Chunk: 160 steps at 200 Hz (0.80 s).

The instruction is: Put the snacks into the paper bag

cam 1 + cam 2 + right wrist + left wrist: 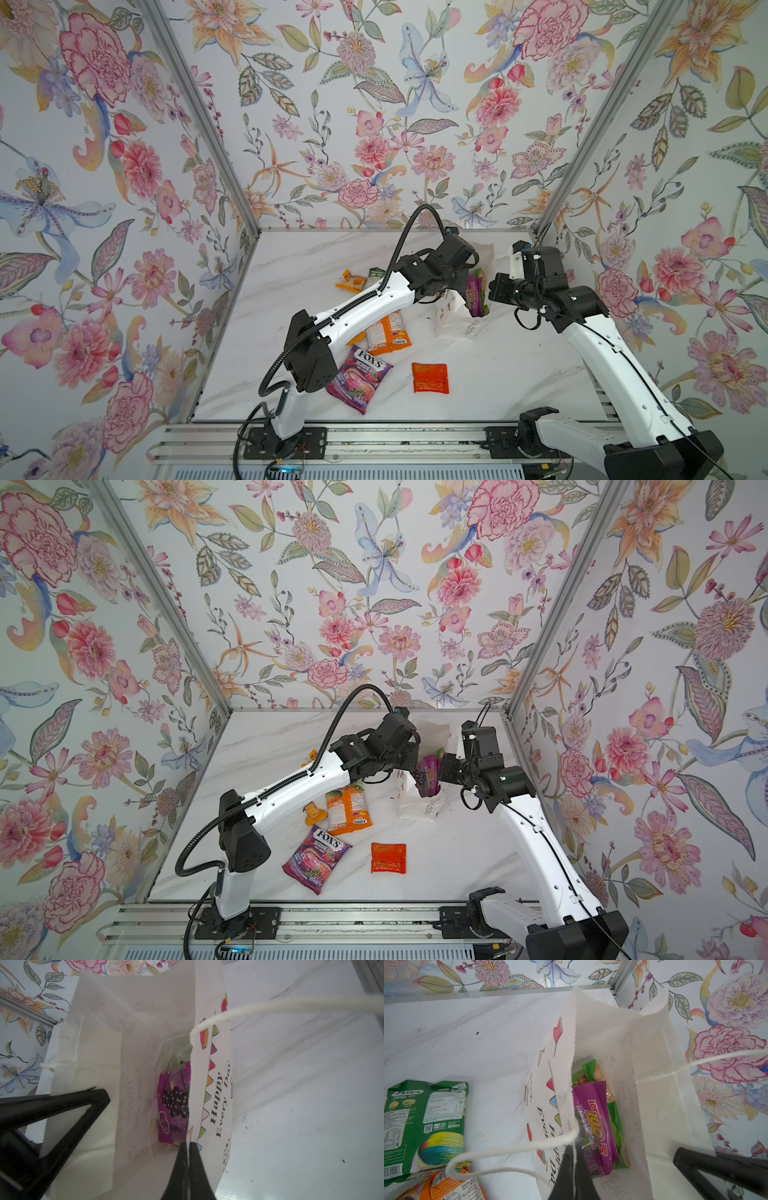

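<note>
- The left gripper (572, 1147) has its jaws pressed together on the top edge of one printed wall of the paper bag (654, 1105). A thin white line of paper shows between them.
- The right gripper (188, 1145) is clamped the same way on the opposite wall, lettered "Happy Every Day".
- The bag stands upright on the white marbled tabletop (498, 374), its mouth open between the two pairs of jaws.
- Just past both pairs of jaws, down inside the bag, lies a purple grape packet (593, 1122). A green packet (588, 1070) shows beneath it.
- A white cord handle (508, 1149) leaves the bag right at the left jaws' tips and loops outward over the table.
- A second cord handle (291, 1005) stretches across on the outer side of the right jaws.
- Outside the bag, on the left jaws' outer side, a green Spring Tea packet (425, 1122) lies flat, touching an orange FOX'S packet (446, 1186).
- In both top views the left arm (365, 299) crosses above these two packets and hides part of each.
- A small orange sachet (349, 280) lies just beyond the arm.
- Well apart from both jaws, toward the arm bases, lie a purple FOX'S packet (359, 384) and a red-orange sachet (430, 378).
</note>
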{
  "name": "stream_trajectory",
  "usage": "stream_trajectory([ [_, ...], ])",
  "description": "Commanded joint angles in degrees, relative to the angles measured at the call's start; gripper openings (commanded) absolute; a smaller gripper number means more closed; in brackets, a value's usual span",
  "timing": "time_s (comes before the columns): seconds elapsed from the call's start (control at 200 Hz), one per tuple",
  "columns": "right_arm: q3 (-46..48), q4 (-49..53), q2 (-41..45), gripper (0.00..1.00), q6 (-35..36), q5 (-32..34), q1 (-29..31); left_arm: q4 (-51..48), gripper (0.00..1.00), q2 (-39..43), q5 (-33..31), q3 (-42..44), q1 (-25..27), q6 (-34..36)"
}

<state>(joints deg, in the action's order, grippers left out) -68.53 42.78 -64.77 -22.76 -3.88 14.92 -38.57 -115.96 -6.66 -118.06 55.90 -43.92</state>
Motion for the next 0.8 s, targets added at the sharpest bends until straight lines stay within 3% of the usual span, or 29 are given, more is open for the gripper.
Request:
stream_trajectory([
  [0.0,-1.9,-0.4,2.8,0.0,1.4,-1.3,-1.7,6.1,0.0,6.3,-2.5,2.6,1.5,0.4],
  [0.155,-1.7,0.2,4.3,0.0,1.9,-2.0,-4.6,12.2,0.01,12.5,-4.5,11.6,1.4,-1.2],
  [0.36,2.6,-0.8,3.7,0.0,-0.2,-4.3,-5.6,12.0,0.08,11.5,-1.2,14.8,-0.7,-0.5],
  [0.601,2.4,-1.8,2.6,0.0,-0.4,-5.3,-4.8,10.8,0.36,9.4,2.4,11.8,-1.0,1.3],
  [0.796,2.3,-1.9,2.5,0.0,0.2,-5.0,-4.7,15.1,0.67,16.3,0.0,15.7,-1.1,3.0],
])
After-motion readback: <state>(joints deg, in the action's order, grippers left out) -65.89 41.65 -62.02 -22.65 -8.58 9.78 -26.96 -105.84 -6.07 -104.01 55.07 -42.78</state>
